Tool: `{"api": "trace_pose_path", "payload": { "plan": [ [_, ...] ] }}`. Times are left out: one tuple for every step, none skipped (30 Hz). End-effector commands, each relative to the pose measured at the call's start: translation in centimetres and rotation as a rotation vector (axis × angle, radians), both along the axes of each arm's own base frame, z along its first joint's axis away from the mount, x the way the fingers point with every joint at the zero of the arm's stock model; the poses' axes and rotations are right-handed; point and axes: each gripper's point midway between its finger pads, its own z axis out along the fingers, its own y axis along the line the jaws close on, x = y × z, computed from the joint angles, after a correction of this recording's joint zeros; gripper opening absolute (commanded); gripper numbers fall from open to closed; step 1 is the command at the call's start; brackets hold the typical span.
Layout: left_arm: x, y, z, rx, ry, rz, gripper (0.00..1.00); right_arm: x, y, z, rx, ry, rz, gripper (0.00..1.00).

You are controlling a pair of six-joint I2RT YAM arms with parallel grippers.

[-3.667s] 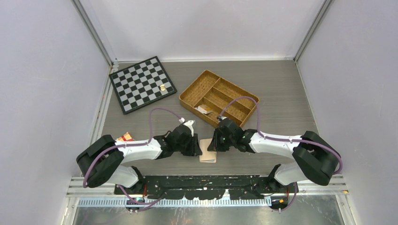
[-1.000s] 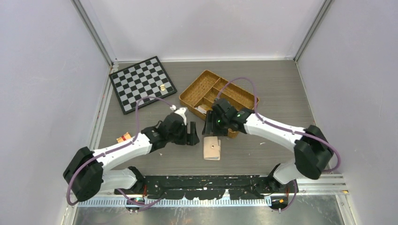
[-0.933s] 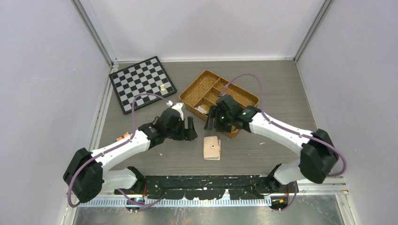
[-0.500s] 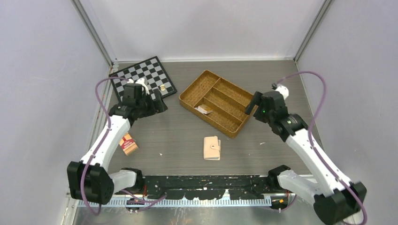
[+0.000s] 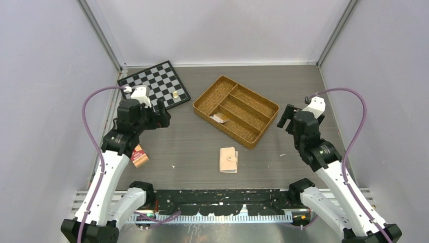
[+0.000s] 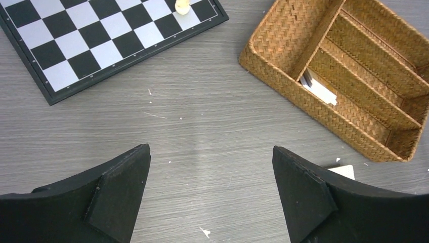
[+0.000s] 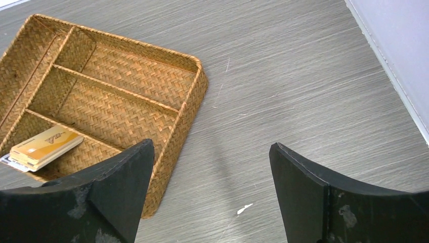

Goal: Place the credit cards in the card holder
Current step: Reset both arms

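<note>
The peach-beige card holder [image 5: 228, 160] lies folded shut on the table, snap tab on top, with neither gripper near it. A small stack of credit cards [image 7: 45, 147], orange-tan on top, rests in a compartment of the wicker tray [image 7: 184, 119]. The same credit cards [image 5: 219, 118] [image 6: 318, 87] also show from above and in the left wrist view. My left gripper [image 5: 163, 114] [image 6: 211, 162] hangs open and empty above bare table, beside the chessboard. My right gripper [image 5: 283, 116] [image 7: 211, 152] is open and empty just off the tray's right end.
A chessboard [image 5: 153, 91] with one pale piece [image 5: 174, 94] lies at the back left. The wicker tray [image 5: 243, 104] stands at the centre back. A red-brown packet [image 5: 139, 155] lies near the left arm. Grey walls close in on both sides.
Both arms have drawn back from the card holder and swung outward, left toward the chessboard, right past the tray's end. Both grippers opened wider. The card holder has shifted slightly to the right.
</note>
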Motion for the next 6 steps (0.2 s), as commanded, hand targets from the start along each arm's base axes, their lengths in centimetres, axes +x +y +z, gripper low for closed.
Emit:
{"api": "trace_pose_path", "payload": {
  "plan": [
    [0.48, 0.07, 0.54, 0.032, -0.046, -0.021, 0.93, 0.72, -0.49, 1.52, -0.019, -0.066, -0.023, 0.89],
    [0.48, 0.08, 0.43, 0.036, -0.044, -0.024, 0.93, 0.77, -0.40, 1.45, -0.017, -0.063, -0.019, 0.89],
    [0.46, 0.05, 0.30, 0.042, -0.043, -0.032, 0.93, 0.79, -0.36, 1.49, -0.018, -0.063, -0.016, 0.89],
    [0.49, 0.09, 0.33, 0.049, -0.046, -0.034, 0.93, 0.82, -0.30, 1.50, -0.017, -0.062, -0.014, 0.89],
    [0.49, 0.18, 0.32, 0.053, -0.045, -0.031, 0.94, 0.84, -0.30, 1.52, -0.016, -0.062, -0.014, 0.89],
    [0.47, 0.21, 0.40, 0.052, -0.048, -0.029, 0.94, 0.86, -0.25, 1.62, -0.014, -0.066, -0.011, 0.89]
  ]
}}
